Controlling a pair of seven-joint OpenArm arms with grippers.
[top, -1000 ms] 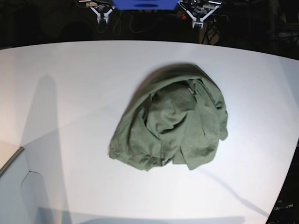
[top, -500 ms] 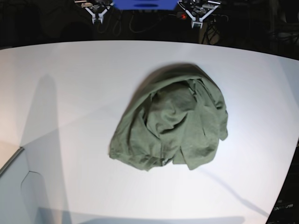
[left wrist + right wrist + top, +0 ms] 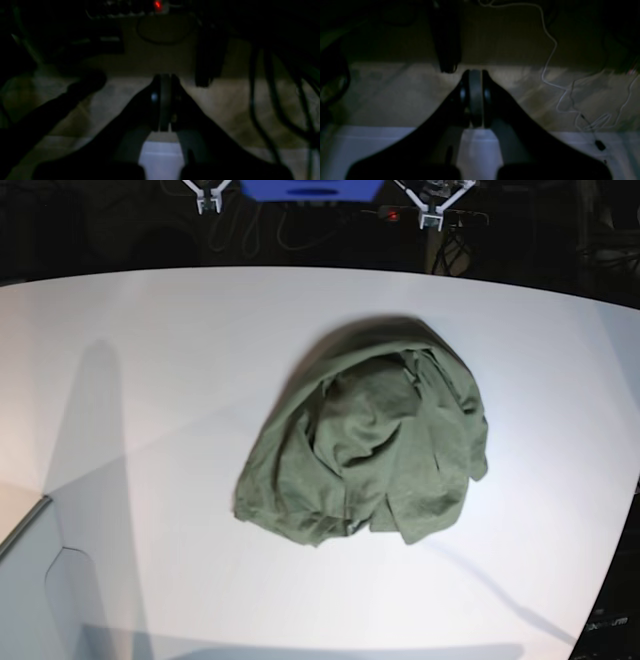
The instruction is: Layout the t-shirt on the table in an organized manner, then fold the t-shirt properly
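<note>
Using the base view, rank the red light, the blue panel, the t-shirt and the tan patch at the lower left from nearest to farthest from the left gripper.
From the left gripper, at the top right of the view:
1. red light, just beside it, toward the view's left
2. blue panel, top centre
3. t-shirt, bunched on mid-table, below it
4. tan patch, far lower-left edge

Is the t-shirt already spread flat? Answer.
No, the t-shirt lies bunched in a wrinkled heap on the table.
</note>
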